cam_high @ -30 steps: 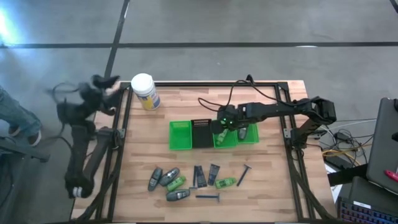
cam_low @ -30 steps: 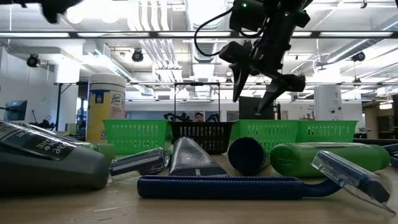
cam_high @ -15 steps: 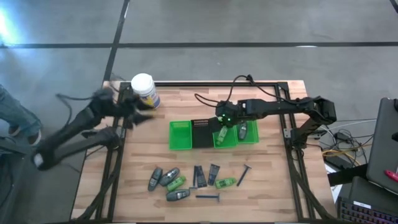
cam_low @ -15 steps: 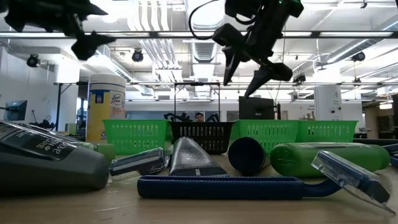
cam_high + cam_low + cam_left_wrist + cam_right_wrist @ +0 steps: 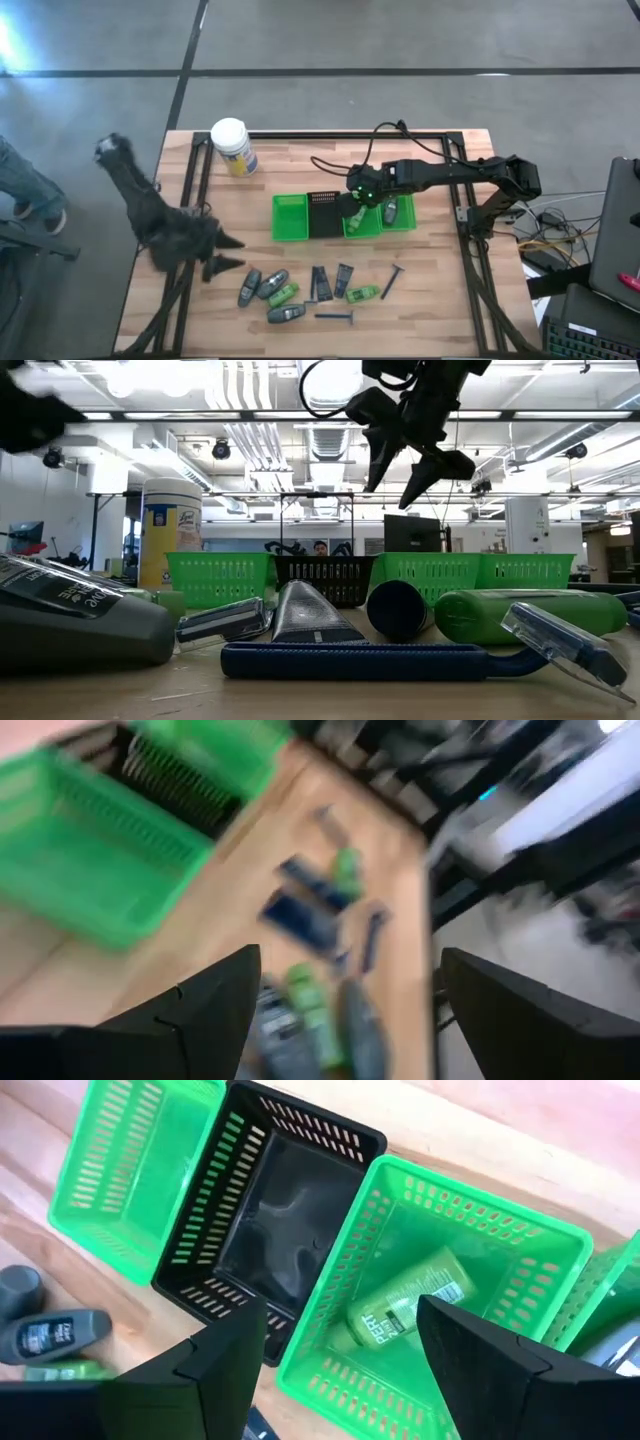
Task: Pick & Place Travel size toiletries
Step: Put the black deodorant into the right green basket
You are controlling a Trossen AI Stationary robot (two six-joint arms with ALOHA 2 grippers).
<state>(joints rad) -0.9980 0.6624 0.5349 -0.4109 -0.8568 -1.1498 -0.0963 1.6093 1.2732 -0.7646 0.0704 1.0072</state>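
My right arm reaches in from the surface's right side, elbow folded back near the right edge, forearm stretched toward the middle. Right tool hangs high above the surface, fingers spread wide, nothing between them; low view shows both fingers angled downward. My left arm runs from off the left edge to the front-left part of the surface. Left tool hangs high there, fingers parted and empty, pointing rightward.
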